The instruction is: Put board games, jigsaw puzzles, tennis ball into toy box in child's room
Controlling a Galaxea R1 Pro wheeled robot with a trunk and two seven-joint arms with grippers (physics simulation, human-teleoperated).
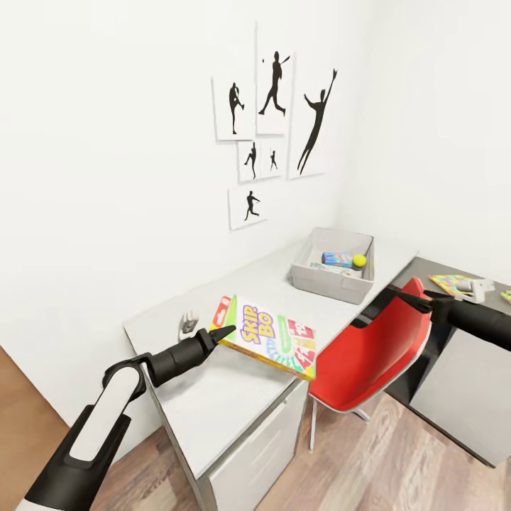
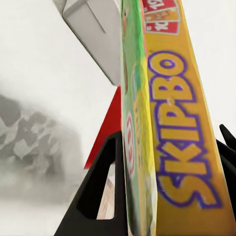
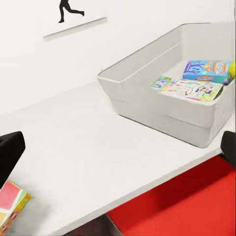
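Between left claw fingers: yellow-orange board game.

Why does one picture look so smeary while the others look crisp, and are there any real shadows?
In the left wrist view the yellow game box sits so close that its lettering is soft and a grey blotchy smear clouds one side. The head view is crisp, with even, flat light and only a faint shadow under that box on the table. The right wrist view shows the grey tray sharply.

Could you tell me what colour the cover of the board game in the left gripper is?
Yellow-orange, with purple-outlined lettering and green edging on the board game; the left wrist view shows it best.
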